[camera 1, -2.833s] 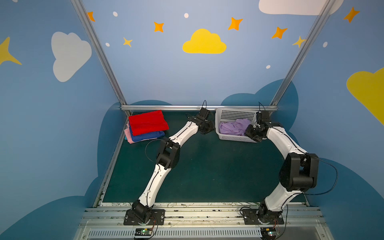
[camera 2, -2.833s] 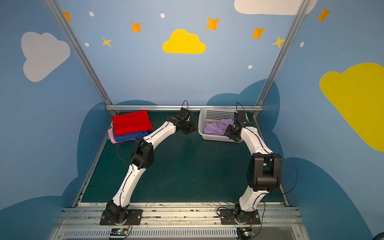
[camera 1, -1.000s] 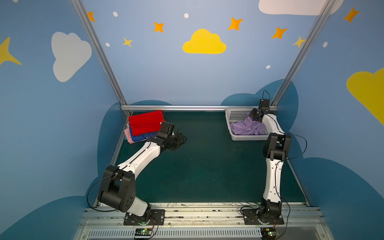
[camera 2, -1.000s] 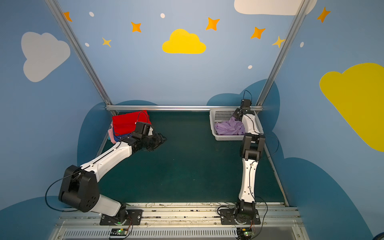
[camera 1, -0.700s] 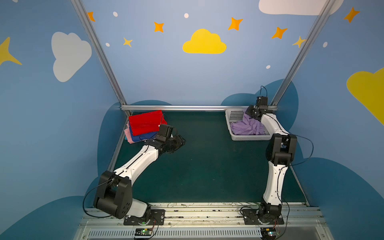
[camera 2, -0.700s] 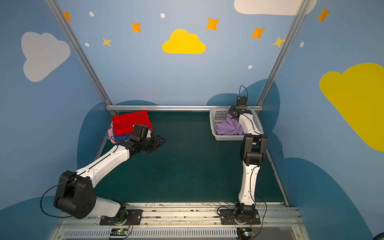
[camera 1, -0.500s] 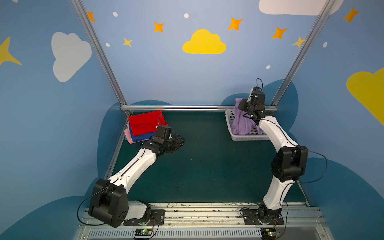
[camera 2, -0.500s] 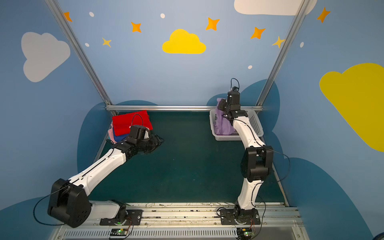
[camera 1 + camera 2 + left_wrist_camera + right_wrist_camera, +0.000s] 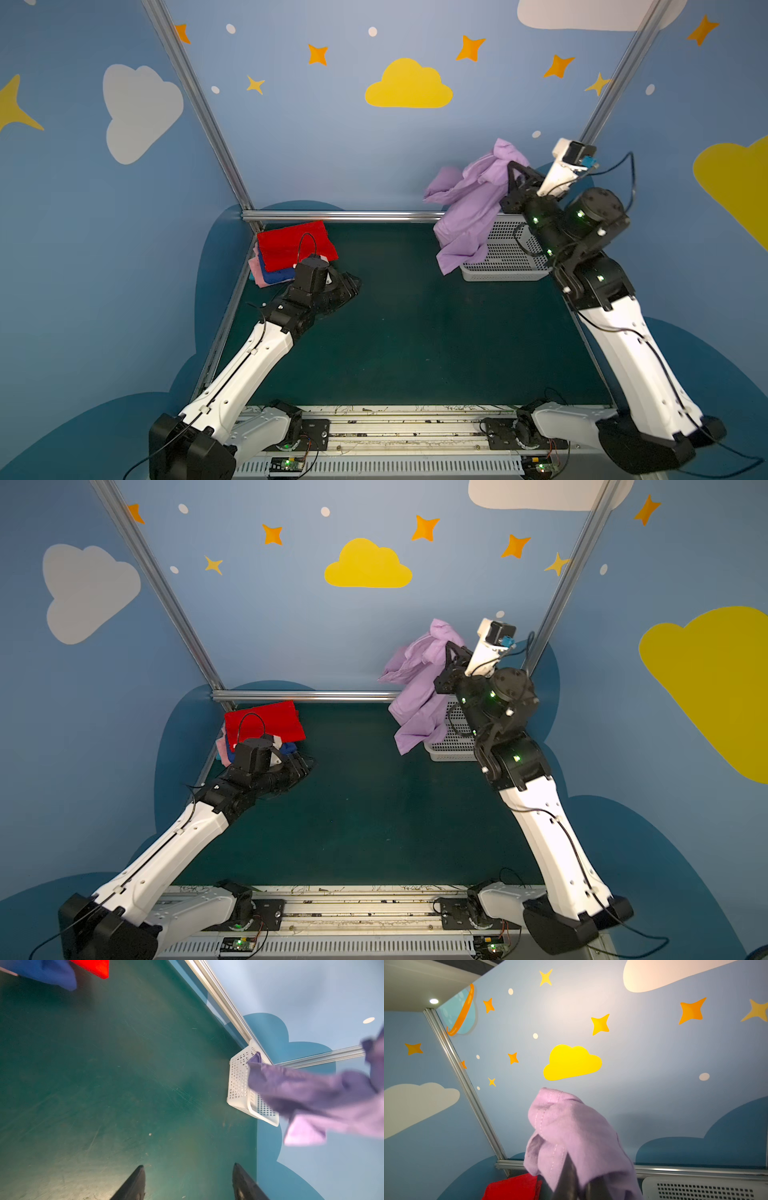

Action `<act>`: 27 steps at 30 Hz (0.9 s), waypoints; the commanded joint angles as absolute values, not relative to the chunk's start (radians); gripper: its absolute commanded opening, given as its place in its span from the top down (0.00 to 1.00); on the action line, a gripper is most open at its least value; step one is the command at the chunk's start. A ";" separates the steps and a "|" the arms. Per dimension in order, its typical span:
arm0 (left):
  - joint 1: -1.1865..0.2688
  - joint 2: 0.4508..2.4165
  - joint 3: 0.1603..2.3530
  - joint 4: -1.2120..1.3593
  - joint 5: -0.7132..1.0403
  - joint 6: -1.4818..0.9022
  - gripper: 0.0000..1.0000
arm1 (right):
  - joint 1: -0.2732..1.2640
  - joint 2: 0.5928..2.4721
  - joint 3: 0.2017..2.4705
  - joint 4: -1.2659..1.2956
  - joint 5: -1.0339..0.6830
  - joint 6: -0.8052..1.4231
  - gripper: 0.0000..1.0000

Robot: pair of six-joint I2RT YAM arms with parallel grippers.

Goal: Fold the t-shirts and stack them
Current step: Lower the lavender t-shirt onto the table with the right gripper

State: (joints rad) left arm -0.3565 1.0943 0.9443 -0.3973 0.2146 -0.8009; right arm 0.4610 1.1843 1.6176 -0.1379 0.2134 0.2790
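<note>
Well left of the white basket (image 9: 513,257), across the green mat (image 9: 415,332), we find the folded stack. The red t-shirt (image 9: 295,245) lies on top, the royal blue t-shirt (image 9: 276,274) under it, then the pink t-shirt (image 9: 257,277), and a teal one at the bottom with only its edge showing.

The left gripper (image 9: 351,286) is close beside the stack and well apart from the basket, low over the mat. In the left wrist view its fingers (image 9: 135,1182) stand apart. Only bare mat shows between them, and nothing is held.

The lavender t-shirt (image 9: 469,208) is up in the air above the basket's left end, bunched and crumpled. In both top views its lowest tail hangs down across the basket's left wall (image 9: 451,737). The cloth is blurred in the left wrist view (image 9: 301,1088), and we cannot tell whether it touches the rim.

The right gripper (image 9: 512,174) is raised above the basket, with its fingers clenched on an upper fold of the lavender t-shirt. In the right wrist view the cloth (image 9: 571,1130) drapes over the dark fingers (image 9: 566,1176) and hides most of them.
</note>
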 commanded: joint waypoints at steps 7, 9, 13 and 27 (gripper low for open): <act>-0.357 1.122 0.958 -0.401 0.203 -0.791 0.33 | 0.465 0.905 1.325 -0.482 0.429 0.385 1.00; -0.357 1.153 0.969 -0.385 0.205 -0.795 0.33 | 0.463 0.907 1.234 -0.531 0.442 0.414 1.00; -0.359 1.209 0.982 -0.346 0.263 -0.814 0.33 | 0.443 0.992 1.023 -0.479 0.420 0.468 1.00; -0.365 1.287 0.991 -0.334 0.253 -0.807 0.33 | 0.166 1.600 1.055 -0.288 0.207 0.554 1.00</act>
State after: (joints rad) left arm -0.3630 1.2770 0.9665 -0.3435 0.2562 -0.8154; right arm 0.1772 1.5269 0.9863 -0.3267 0.2745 0.5270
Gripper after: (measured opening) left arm 0.667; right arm 0.054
